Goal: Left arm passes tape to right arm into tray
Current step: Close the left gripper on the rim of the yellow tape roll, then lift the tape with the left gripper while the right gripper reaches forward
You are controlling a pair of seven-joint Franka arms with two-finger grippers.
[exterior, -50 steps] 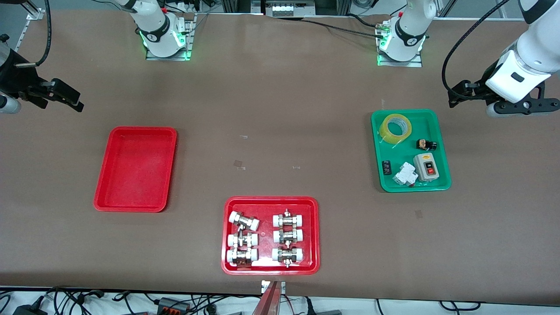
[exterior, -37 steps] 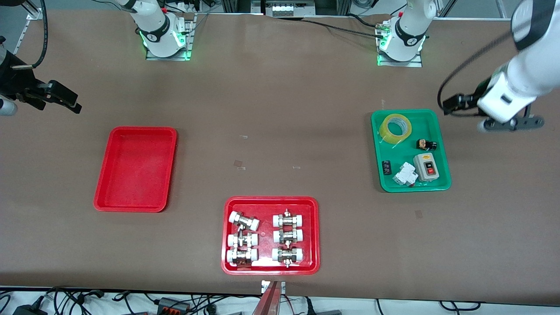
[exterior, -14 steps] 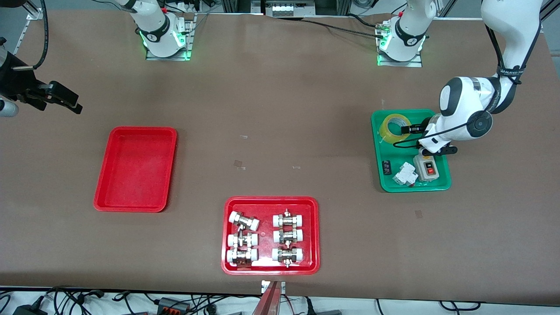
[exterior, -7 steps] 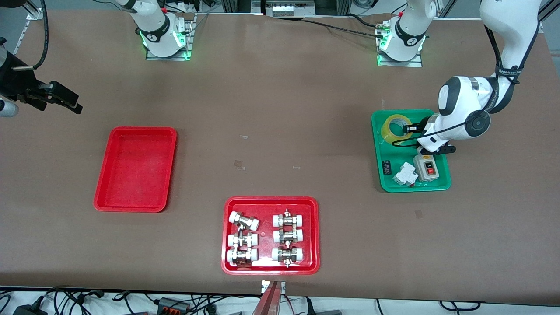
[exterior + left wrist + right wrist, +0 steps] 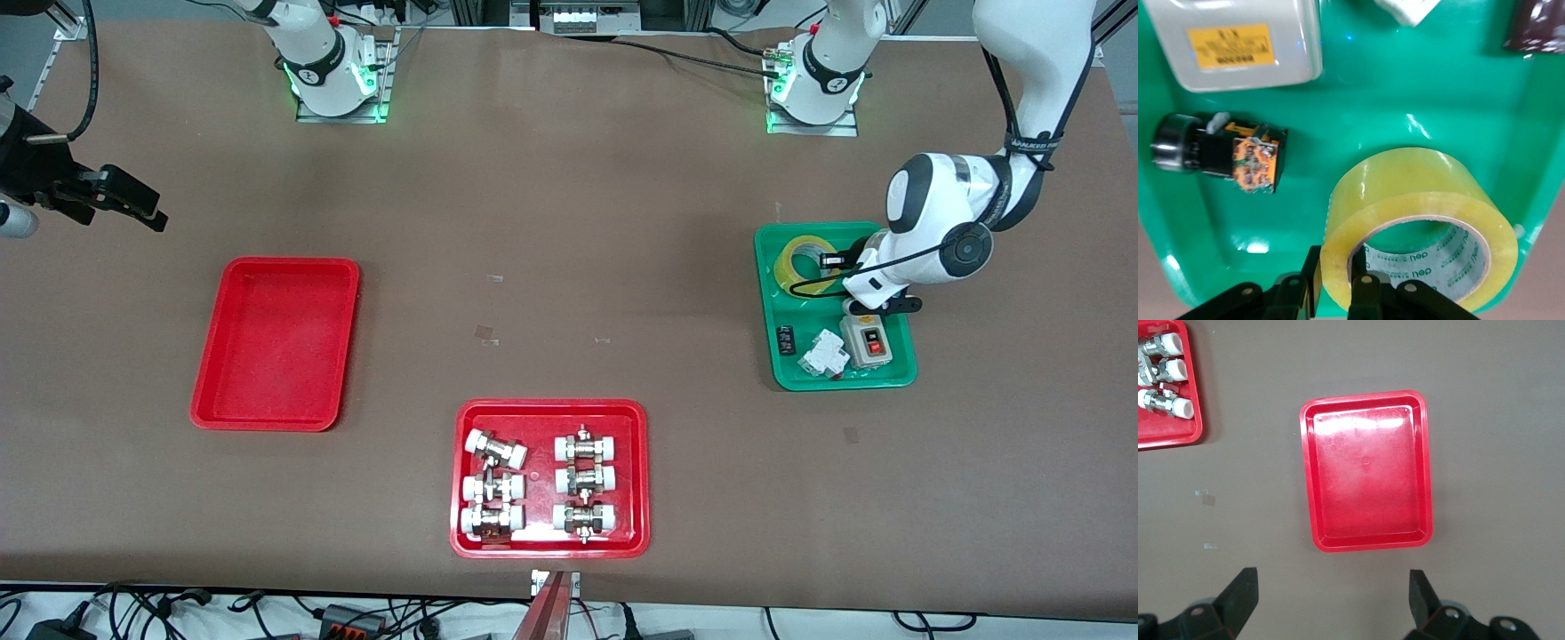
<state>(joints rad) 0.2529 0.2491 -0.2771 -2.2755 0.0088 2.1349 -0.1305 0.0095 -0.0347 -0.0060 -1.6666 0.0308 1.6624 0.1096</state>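
Note:
The yellow tape roll (image 5: 787,267) lies flat in the green tray (image 5: 782,378), at the tray's end farther from the front camera. My left gripper (image 5: 831,262) is down in that tray. In the left wrist view its fingers (image 5: 1338,280) straddle the wall of the tape (image 5: 1405,180), one inside the core and one outside, closed on it. The plain red tray (image 5: 276,342) is empty toward the right arm's end of the table. My right gripper (image 5: 133,204) waits open over the bare table near it. In the right wrist view the red tray (image 5: 1365,470) lies ahead of the open right gripper (image 5: 1331,587).
The green tray (image 5: 1405,87) also holds a grey switch box (image 5: 867,342), a white breaker (image 5: 822,356), a small black part (image 5: 785,340) and a black-and-orange part (image 5: 1238,157). A red tray with metal fittings (image 5: 549,547) sits near the table's front edge.
My left arm swung in from the table's end and came down over the green tray, and its fingers now grip the tape's wall. My right arm has stayed where it was.

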